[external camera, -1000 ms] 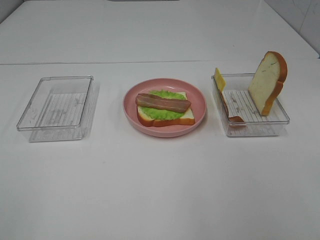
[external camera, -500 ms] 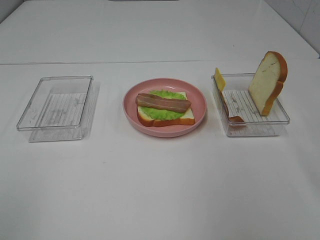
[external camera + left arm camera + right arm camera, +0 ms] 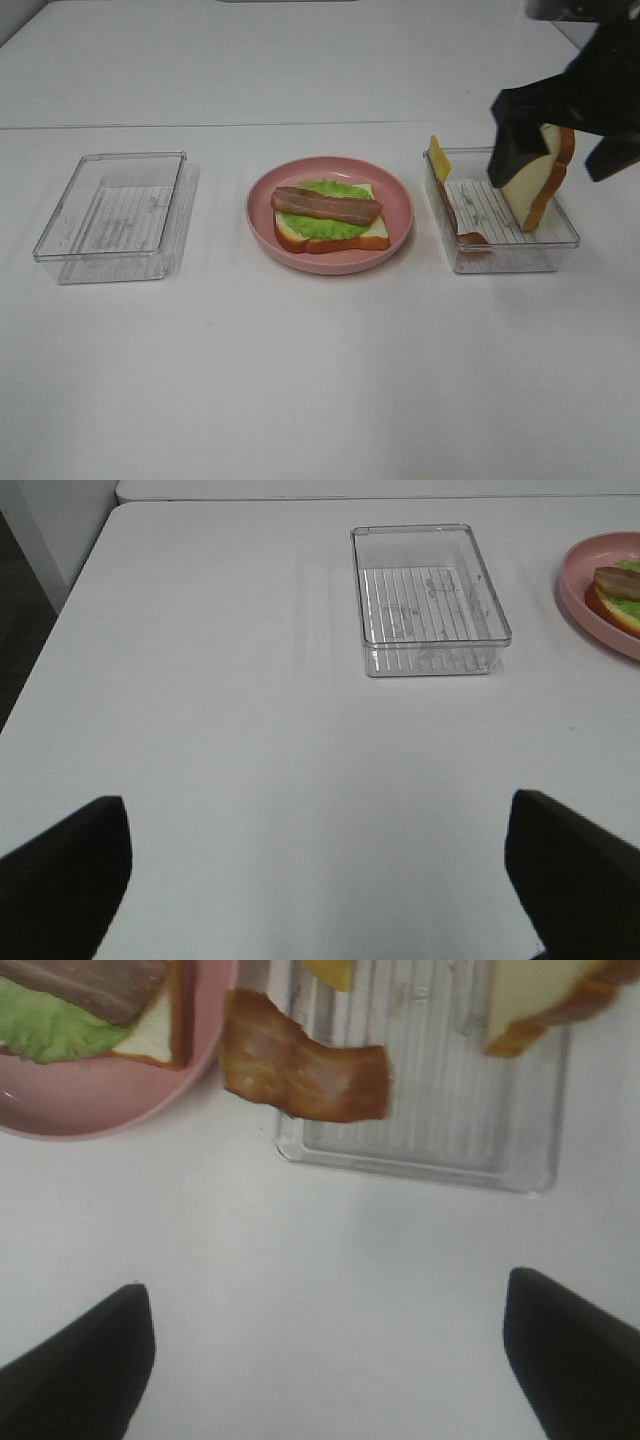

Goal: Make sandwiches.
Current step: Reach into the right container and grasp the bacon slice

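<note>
A half-built sandwich lies on the pink plate (image 3: 256, 212): one bread slice (image 3: 375, 238), green lettuce (image 3: 330, 224) and a bacon strip (image 3: 325, 205). The right clear tray (image 3: 500, 262) holds a second bread slice (image 3: 528, 190) leaning upright, a yellow cheese square (image 3: 439, 157) and a bacon strip (image 3: 466, 233) draped over its left wall. My right gripper (image 3: 556, 160) is open above that tray, over the upright slice. In the right wrist view its fingers spread wide (image 3: 325, 1360) short of the bacon (image 3: 300, 1075). My left gripper (image 3: 320, 880) is open and empty over bare table.
An empty clear tray (image 3: 110, 158) stands at the left; it also shows in the left wrist view (image 3: 430, 528). The plate's edge (image 3: 590, 605) shows there too. White table runs around all three.
My right arm has come into view from the upper right and now hangs over the right tray. The food and trays have not moved.
</note>
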You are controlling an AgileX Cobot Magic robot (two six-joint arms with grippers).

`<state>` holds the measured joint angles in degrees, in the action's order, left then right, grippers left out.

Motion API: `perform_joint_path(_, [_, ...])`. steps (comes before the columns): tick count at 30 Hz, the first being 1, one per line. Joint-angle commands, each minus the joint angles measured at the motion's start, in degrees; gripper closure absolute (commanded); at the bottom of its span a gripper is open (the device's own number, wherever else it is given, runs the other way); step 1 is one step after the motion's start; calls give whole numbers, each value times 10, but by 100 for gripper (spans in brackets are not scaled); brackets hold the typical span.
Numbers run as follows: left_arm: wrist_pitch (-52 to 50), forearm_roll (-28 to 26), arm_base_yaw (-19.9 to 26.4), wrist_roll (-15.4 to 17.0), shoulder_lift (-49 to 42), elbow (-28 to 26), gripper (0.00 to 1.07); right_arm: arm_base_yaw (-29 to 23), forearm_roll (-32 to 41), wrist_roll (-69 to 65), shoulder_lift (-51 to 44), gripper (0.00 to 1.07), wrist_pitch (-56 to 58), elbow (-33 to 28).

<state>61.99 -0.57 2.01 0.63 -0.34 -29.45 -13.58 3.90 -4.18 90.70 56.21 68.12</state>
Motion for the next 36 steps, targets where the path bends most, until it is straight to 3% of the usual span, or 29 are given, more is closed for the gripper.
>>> perform_joint_path(1, [-3, -5, 3, -1, -10, 0, 11, -15, 13, -19, 69, 19, -26, 54])
perform_joint_path(12, [-3, -5, 3, -1, -10, 0, 11, -15, 26, -5, 197, 19, -26, 162])
perform_joint_path(30, [-3, -5, 3, -1, -10, 0, 11, -15, 18, 9, 289, 21, -27, 186])
perform_joint_path(34, [-3, -5, 3, -1, -10, 0, 11, -15, 18, 11, 289, 29, -25, 186])
perform_joint_path(36, [-3, -5, 3, -1, -10, 0, 11, -15, 18, 11, 289, 55, -22, 186])
